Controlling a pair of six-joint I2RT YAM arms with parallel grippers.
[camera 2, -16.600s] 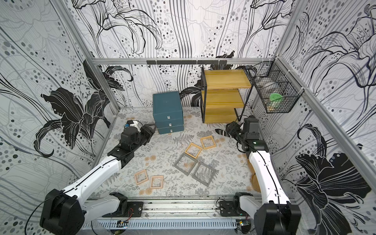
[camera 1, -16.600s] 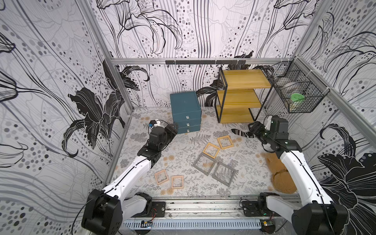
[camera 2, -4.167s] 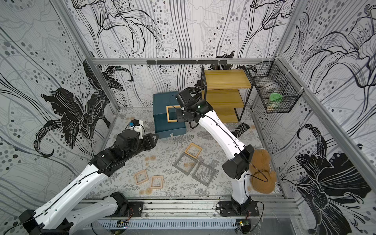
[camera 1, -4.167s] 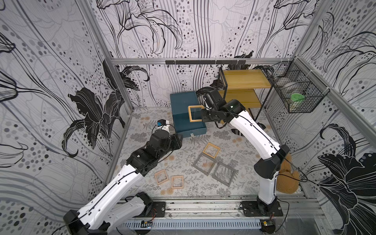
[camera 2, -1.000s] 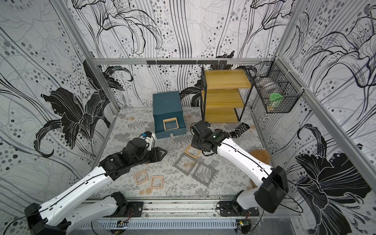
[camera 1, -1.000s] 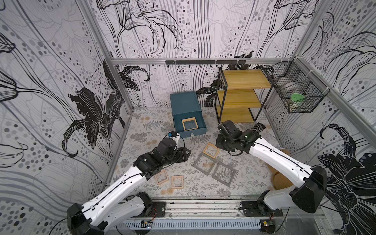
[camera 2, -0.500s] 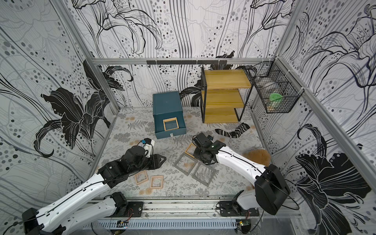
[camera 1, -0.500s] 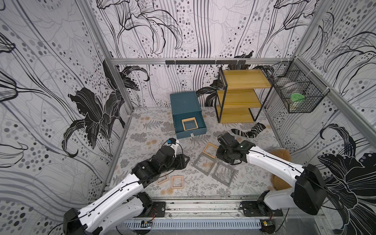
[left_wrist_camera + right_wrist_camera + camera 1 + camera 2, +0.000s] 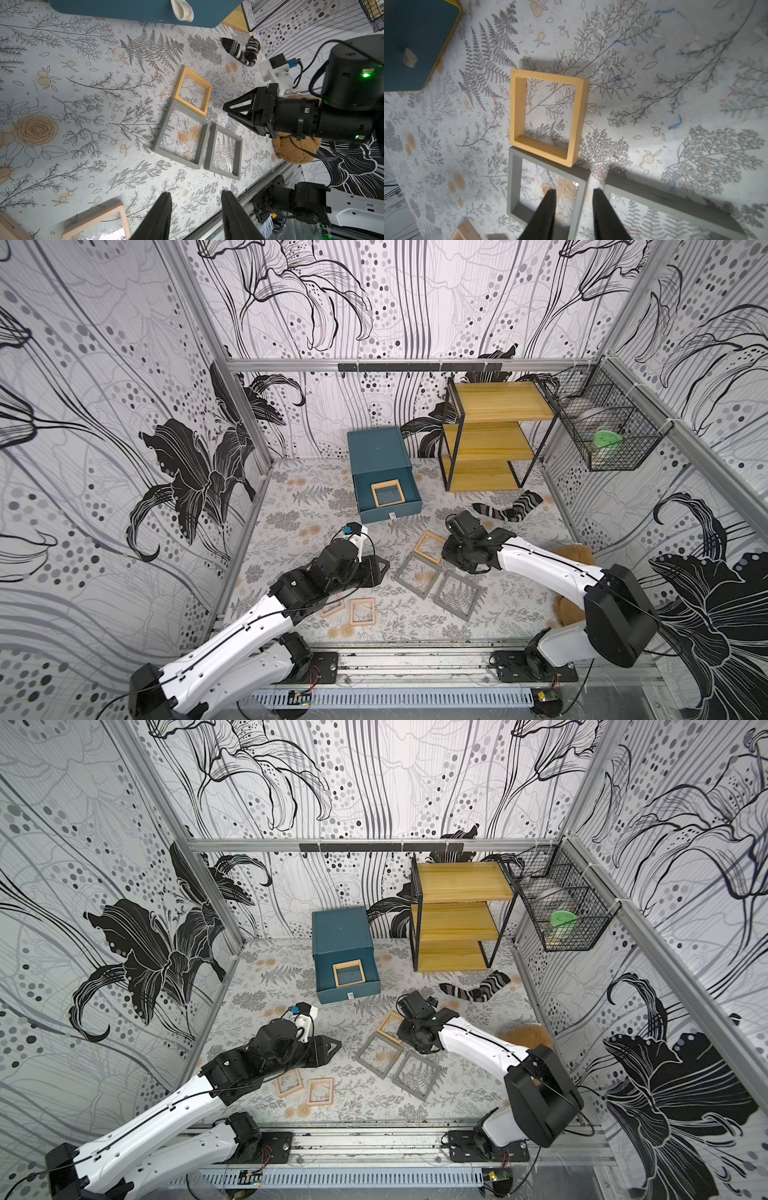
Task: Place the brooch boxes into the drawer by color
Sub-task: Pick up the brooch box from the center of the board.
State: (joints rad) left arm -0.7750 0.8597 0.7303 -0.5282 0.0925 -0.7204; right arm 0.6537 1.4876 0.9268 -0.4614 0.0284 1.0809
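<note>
The left end effector (image 9: 195,194) and right end effector (image 9: 574,190) hang slightly parted, both empty.

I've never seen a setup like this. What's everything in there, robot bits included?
drawer chest: one, teal-blue, back centre, one drawer pulled open
yellow brooch boxes: two, yellow, one in the open drawer, one loose at centre
grey brooch boxes: two, grey, side by side, centre
pinkish-tan brooch boxes: two, pinkish-tan, front, left of centre
shelf: one, yellow wood, black frame, back right
sock: one, black-and-white striped, before the shelf
wire basket: one, black, right wall, something green inside
fuzzy thing: one, brown, right side, partly hidden
left gripper: one, black, open, empty, by the pinkish-tan boxes
right gripper: one, black, open, empty, over a grey box
</note>
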